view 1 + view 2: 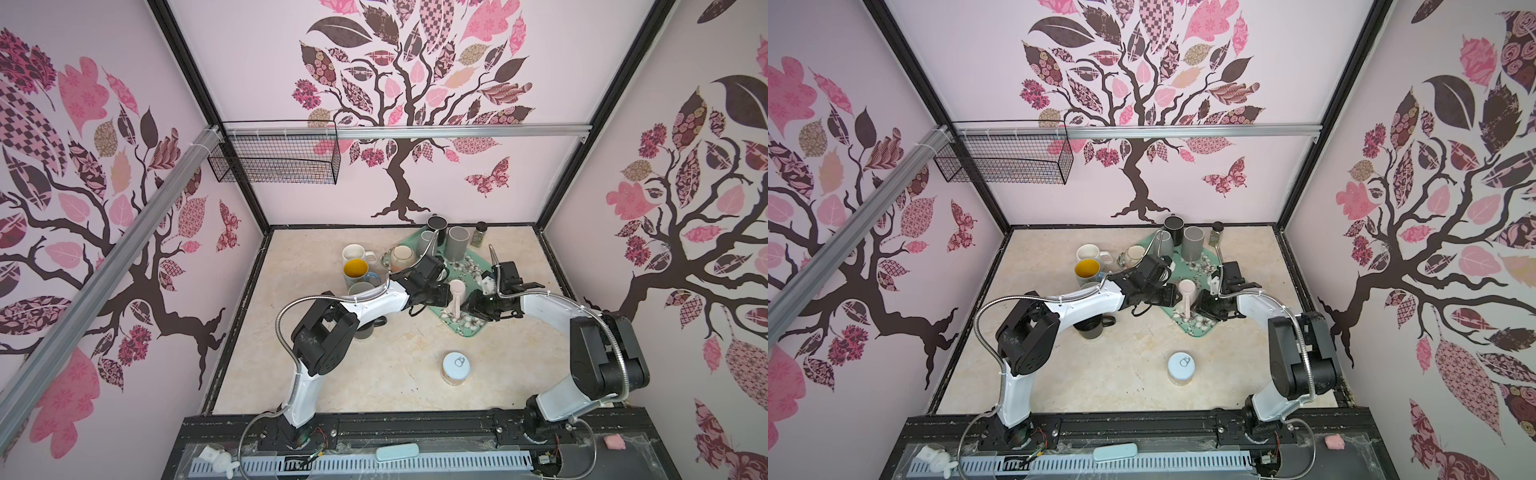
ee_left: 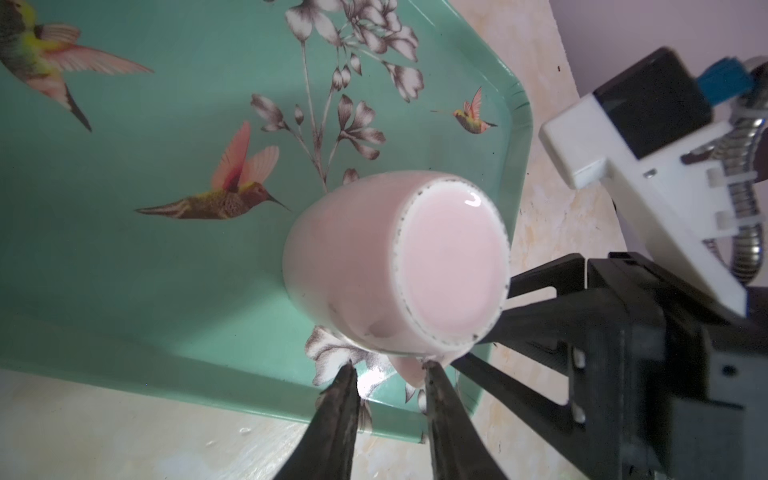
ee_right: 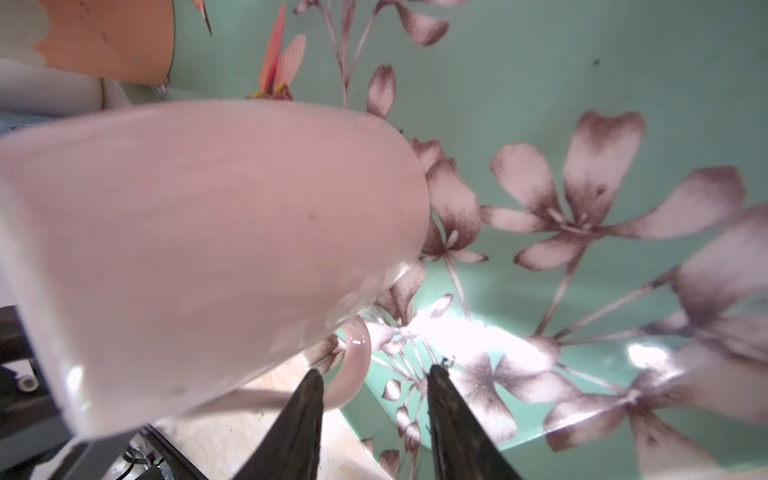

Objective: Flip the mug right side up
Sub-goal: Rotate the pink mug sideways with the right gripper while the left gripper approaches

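On tray (image 1: 468, 326), mug (image 1: 456, 297) base-up, axis vert.

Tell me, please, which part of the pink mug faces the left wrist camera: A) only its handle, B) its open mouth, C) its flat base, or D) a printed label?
C: in the left wrist view the pink mug shows its smooth closed base, ringed by a speckled foot rim, with the green tray behind it.
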`<state>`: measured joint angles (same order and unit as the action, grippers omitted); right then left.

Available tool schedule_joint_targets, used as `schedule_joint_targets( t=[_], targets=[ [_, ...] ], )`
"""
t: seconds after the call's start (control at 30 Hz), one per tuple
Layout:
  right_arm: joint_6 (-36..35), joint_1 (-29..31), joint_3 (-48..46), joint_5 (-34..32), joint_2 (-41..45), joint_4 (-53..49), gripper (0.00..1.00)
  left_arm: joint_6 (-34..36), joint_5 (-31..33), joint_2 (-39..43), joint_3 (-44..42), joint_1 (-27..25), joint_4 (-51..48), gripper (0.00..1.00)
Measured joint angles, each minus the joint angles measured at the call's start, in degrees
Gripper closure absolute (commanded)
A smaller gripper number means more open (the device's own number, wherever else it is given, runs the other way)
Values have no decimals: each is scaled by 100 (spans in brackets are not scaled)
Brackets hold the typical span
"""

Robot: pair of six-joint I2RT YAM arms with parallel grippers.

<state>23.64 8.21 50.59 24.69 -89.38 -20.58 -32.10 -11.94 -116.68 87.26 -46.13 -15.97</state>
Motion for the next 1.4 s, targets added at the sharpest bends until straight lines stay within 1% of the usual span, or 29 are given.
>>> schedule_joint_targets(
  t=[0.17, 0.3, 0.4, 0.47, 0.57, 0.8, 1.1, 1.3, 1.4],
  targets=[
    [-4, -2, -52, -566, 643, -146, 51, 39, 87, 63, -72, 0, 28, 69],
    [-55, 74, -162, -883, 1419, -136, 51, 48, 229, 485, -544, 11, 142, 69],
    [-179, 498, -199, -1259, 1788, -138, 49, 61, 304, 826, -789, 24, 210, 69],
    [-286, 955, -229, -1493, 1869, -120, 47, 81, 348, 1023, -909, 33, 297, 68],
    [-398, 1375, -310, -1650, 1827, -153, 46, 105, 455, 1305, -1121, 42, 422, 68],
    [-568, 1646, -339, -2116, 1436, -267, 43, 151, 673, 1620, -1615, 52, 619, 67],
    [-608, 1683, -339, -2363, 1036, -205, 42, 221, 883, 1692, -1985, 79, 678, 66],
    [-586, 1700, -219, -2496, 645, -136, 42, 234, 970, 1720, -2013, 101, 688, 65],
    [-588, 1720, -39, -2568, 446, -149, 44, 232, 988, 1720, -2013, 105, 686, 65]
  ],
)
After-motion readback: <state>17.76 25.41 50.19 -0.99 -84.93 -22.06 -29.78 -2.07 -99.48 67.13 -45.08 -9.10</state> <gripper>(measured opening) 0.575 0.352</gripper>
